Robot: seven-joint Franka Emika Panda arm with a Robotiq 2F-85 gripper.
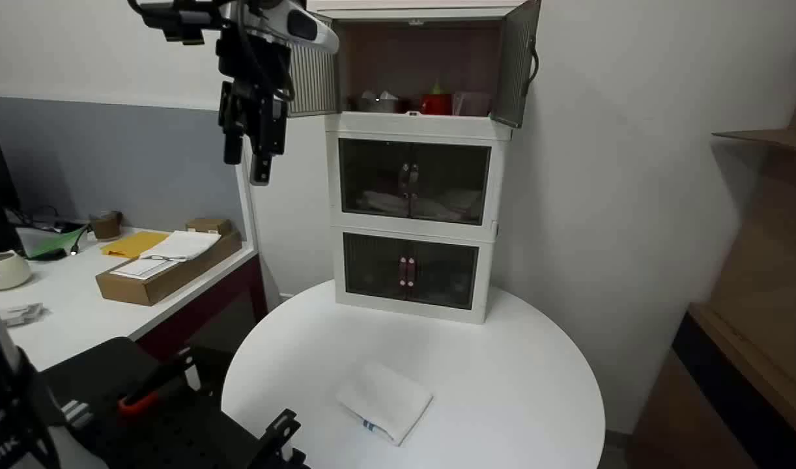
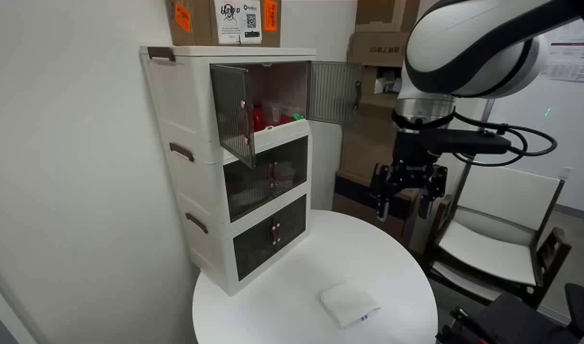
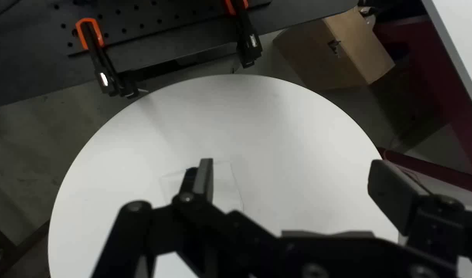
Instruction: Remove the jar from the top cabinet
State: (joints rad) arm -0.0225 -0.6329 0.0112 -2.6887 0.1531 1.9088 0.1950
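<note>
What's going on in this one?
A white robot arm is handling nothing. Its black two-fingered end effector hangs open and empty, apart from the white-framed top cabinet. Both tinted grey ribbed doors stand open, and the small clear cylindrical jar to be removed is inside. A folded white cloth lies on the round white table.

the gripper [image 3: 291,172] partly hides the cloth [image 3: 226,186] in the wrist view, whose lower edge crops the table [image 3: 267,116].

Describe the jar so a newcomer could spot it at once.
A white stack of cabinets stands on the round table; its top cabinet is open. Inside is the jar, with red things showing beside it. Its see-through body sets it apart from them.
</note>
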